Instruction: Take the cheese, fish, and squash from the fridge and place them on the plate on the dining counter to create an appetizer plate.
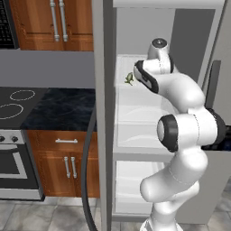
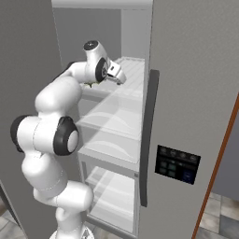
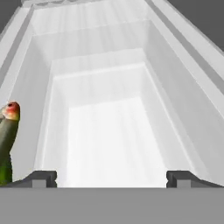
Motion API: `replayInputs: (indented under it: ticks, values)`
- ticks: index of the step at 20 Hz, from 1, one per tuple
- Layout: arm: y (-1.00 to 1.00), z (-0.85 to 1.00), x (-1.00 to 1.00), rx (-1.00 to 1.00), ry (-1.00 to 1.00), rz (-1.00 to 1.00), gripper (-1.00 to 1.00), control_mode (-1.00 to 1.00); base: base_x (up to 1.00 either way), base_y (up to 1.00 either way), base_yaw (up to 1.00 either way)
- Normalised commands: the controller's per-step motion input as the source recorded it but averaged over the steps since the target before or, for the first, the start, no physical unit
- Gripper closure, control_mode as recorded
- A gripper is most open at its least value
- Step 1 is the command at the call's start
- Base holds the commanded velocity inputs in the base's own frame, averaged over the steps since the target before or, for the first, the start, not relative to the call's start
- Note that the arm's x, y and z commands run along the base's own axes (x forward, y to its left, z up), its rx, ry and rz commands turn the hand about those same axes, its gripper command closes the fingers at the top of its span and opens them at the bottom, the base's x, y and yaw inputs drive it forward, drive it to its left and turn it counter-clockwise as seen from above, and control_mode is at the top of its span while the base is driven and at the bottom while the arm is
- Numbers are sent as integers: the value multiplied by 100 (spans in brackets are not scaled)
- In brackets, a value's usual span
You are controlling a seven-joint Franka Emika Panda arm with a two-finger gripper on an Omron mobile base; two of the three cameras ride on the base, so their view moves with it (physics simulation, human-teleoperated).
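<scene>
1. The fridge stands open, its white shelves exposed.
2. The arm reaches into the upper compartment.
3. The gripper has its fingers spread wide apart, holding nothing.
4. The fish lies on the upper shelf, at the left edge of the hand view, beside the left fingertip.

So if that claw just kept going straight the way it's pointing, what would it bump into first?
Probably nothing but the tall grey fridge itself. The open claw points into the white interior, with bare white surface ahead. The slim olive-green fish lies off to one side of that line. Depth is hard to judge.
</scene>
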Motion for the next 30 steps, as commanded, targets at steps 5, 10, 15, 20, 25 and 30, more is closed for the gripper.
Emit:
replayInputs:
  ticks: [5,10,15,20,25,30]
  values:
    - [30,25,0,21,-8,0,-100,-100,0,0,0]
    - [40,22,1,18,-3,0,-100,-100,0,0,0]
    - [48,9,11,10,0,0,-100,-100,0,0,0]
    - [40,0,4,0,3,0,-100,-100,0,0,0]
    - [5,-10,10,0,9,0,-100,-100,0,0,0]
    - [0,-39,22,0,18,0,-100,-100,0,0,0]
